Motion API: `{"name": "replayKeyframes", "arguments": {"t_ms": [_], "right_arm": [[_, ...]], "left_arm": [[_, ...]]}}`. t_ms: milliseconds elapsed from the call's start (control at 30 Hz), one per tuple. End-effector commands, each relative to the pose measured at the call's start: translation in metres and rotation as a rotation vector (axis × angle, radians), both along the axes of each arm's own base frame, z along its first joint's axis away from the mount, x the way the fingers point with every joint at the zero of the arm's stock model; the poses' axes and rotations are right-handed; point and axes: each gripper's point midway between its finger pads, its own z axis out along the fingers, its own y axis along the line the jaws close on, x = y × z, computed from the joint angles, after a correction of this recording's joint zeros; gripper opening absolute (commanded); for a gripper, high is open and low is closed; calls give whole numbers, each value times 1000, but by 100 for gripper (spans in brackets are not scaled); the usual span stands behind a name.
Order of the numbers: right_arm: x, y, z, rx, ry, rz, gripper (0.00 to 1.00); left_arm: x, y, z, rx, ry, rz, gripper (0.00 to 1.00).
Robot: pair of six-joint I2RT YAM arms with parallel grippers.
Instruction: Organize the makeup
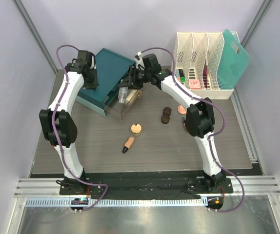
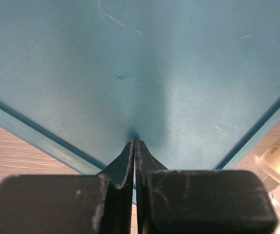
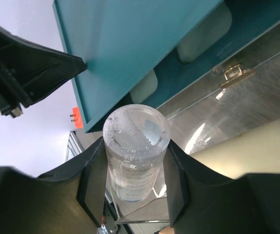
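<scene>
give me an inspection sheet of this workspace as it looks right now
surface: grey wood-grain table, no spills seen
job's things: clear bottle held over the open drawer, where a cream bottle lies; beige tube, peach compact, two dark jars and pink compact loose on the table
clutter: nothing seen
grippers: left gripper shut, tips against the teal box; right gripper shut on the clear bottle
cables: purple cable looped along each arm
surroundings: white slotted rack holding a teal board; plain walls
</scene>
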Motion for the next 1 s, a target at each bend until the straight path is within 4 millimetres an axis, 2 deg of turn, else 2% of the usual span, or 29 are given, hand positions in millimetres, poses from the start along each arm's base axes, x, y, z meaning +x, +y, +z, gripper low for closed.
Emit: {"name": "replayKeyframes", "arguments": {"t_ms": [0, 67, 167, 267, 300, 367, 400, 433, 500, 533, 567, 600, 633, 667, 700, 733, 767, 800, 833, 867, 900, 967], "right_arm": [[1, 12, 37, 70, -65, 1, 54], [3, 7, 31, 35, -83, -19, 71], [4, 3, 35, 12, -107, -38, 80], [8, -4, 50, -1, -156, -73, 81], [7, -10, 63, 0, -180, -86, 81], [3, -19, 73, -36, -218, -97, 80], [4, -27, 74, -72, -235, -126, 80], [-2, -37, 91, -89, -271, -145, 81], [-7, -66, 73, -238, -273, -193, 81], [-14, -81, 81, -282, -297, -213, 81], [-25, -97, 69, -363, -267, -217, 81], [-32, -114, 46, -460, -251, -213, 81], [-36, -132, 33, -535, -232, -242, 82], [-48, -151, 34, -566, -209, -255, 82], [-59, -173, 3, -648, -145, -267, 83], [-66, -187, -6, -673, -113, -296, 83], [-72, -211, -5, -683, -88, -341, 82], [-87, -228, -31, -728, -24, -345, 82], [-92, -244, -37, -759, 1, -382, 83], [-99, -262, -35, -770, 12, -417, 83], [-110, -276, -50, -811, 50, -424, 83], [-123, -303, -62, -875, 87, -460, 82]], "left_arm": [[-20, -3, -15, -15, 91, -13, 0], [-20, 0, -15, 0, 93, -13, 0], [-20, 1, -13, 7, 91, -14, 0], [-20, 1, -12, 6, 90, -15, 0], [-20, 1, -12, 5, 88, -15, 0], [-20, 0, -11, 4, 87, -16, 0], [-21, 0, -10, 1, 87, -17, 0], [-21, 0, -8, -1, 81, -18, 0], [-22, -2, -8, -9, 84, -23, 0], [-23, -2, -8, -9, 84, -24, 0], [-23, -2, -8, -11, 81, -22, 0], [-24, -3, -8, -15, 81, -24, 0], [-24, -4, -8, -19, 82, -26, 0], [-24, -4, -7, -23, 79, -29, 0], [-24, -6, -6, -27, 77, -30, 0], [-23, -6, -6, -31, 74, -31, 0], [-23, -7, -4, -33, 70, -34, 0], [-23, -7, -3, -37, 68, -33, 0], [-22, -7, -2, -40, 64, -35, 0], [-22, -7, -2, -41, 64, -33, 0], [-22, -8, 0, -41, 60, -37, 0], [-24, -7, -2, -39, 66, -38, 0]]}}
